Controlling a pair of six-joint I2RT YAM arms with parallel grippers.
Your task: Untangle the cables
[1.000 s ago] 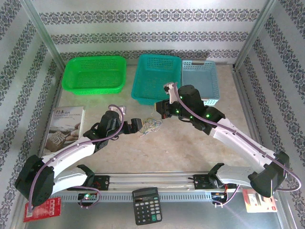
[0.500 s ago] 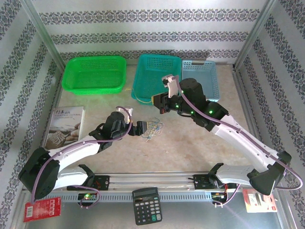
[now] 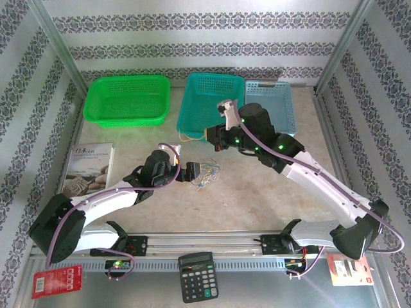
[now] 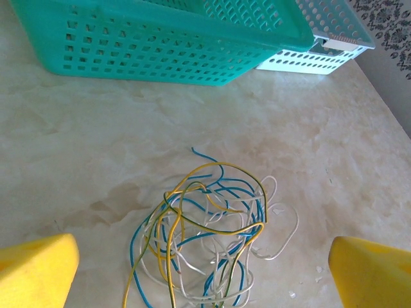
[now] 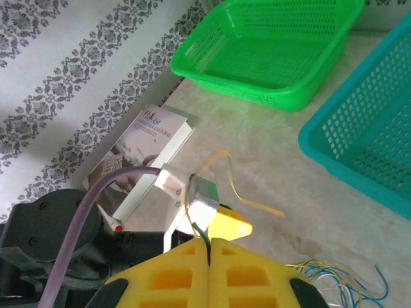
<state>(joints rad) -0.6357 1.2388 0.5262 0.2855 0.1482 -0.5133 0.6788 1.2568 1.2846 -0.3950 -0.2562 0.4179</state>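
The cables [image 4: 212, 231] lie in a small tangle of yellow, blue and whitish loops on the table; the top view shows this tangle [image 3: 206, 172] just right of my left gripper [image 3: 191, 173]. My left gripper [image 4: 204, 274] is open, its yellow fingertips [image 4: 35, 269] wide apart on either side of the tangle's near end. My right gripper [image 3: 212, 136] hovers higher, by the teal basket, and is shut [image 5: 209, 247] on one yellow-green cable [image 5: 252, 203] that curls free above the table. The tangle's edge [image 5: 334, 273] lies below it.
A green basket [image 3: 128, 99], a teal basket [image 3: 210, 102] and a light-blue basket [image 3: 273, 106] line the back. A book [image 3: 87, 168] lies at the left. A calculator [image 3: 196, 276] sits at the near edge. The teal basket's wall [image 4: 160, 51] stands just beyond the tangle.
My right gripper has risen up and back from the tangle toward the teal basket, drawing one yellow cable out. My left gripper has edged right, closer to the tangle, still open.
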